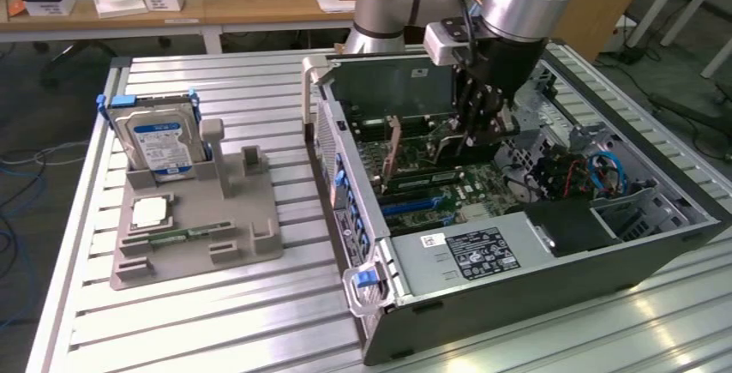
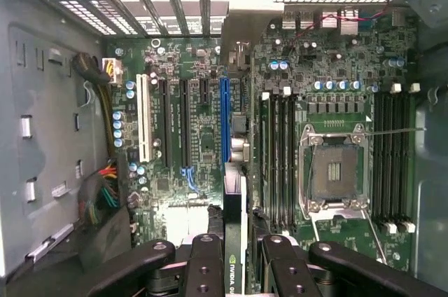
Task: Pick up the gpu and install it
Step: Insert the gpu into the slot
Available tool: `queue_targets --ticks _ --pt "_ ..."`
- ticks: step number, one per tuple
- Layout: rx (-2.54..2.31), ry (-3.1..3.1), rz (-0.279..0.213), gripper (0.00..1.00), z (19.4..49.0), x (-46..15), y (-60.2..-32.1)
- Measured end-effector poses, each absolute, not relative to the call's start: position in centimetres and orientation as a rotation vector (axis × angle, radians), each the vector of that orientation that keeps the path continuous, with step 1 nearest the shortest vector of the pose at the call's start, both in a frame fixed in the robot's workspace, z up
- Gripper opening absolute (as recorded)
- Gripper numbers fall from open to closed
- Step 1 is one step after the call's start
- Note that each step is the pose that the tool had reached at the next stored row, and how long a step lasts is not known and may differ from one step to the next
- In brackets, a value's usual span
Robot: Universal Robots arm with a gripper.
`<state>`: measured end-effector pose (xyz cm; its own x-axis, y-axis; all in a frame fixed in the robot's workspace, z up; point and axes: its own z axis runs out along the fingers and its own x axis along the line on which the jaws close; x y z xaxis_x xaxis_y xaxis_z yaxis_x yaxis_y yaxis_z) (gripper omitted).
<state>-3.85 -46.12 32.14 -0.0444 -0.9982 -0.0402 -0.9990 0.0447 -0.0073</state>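
Inside the open computer case [image 1: 515, 304], over the motherboard [image 2: 203, 143]: gripper [image 2: 236, 244], jaws drawn in to a narrow gap and clamped on the two flat faces of the gpu [image 2: 234, 202].

- Card is held edge-on, in line with the long blue slot [image 2: 224, 118]; whether its edge touches the slot cannot be told.
- To one side are black slots, then a white slot [image 2: 145, 118], with bare board between them.
- To the other side are memory slots [image 2: 280, 157], just beside the card, then the processor socket [image 2: 334, 171].
- Cable bundle [image 2: 105, 192] lies by the grey case wall, well apart from the card.
- Case stands toward the table [image 1: 229, 321] edge on the exterior view's right.
- Grey tray [image 1: 195, 227] holding a hard drive [image 1: 160, 137] stands near the opposite edge.
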Motion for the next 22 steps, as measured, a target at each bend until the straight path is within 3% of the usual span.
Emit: queue_targets --ticks 22 --pt "-2.156 2.258 0.019 0.26 29.8 -5.3 -46.1"
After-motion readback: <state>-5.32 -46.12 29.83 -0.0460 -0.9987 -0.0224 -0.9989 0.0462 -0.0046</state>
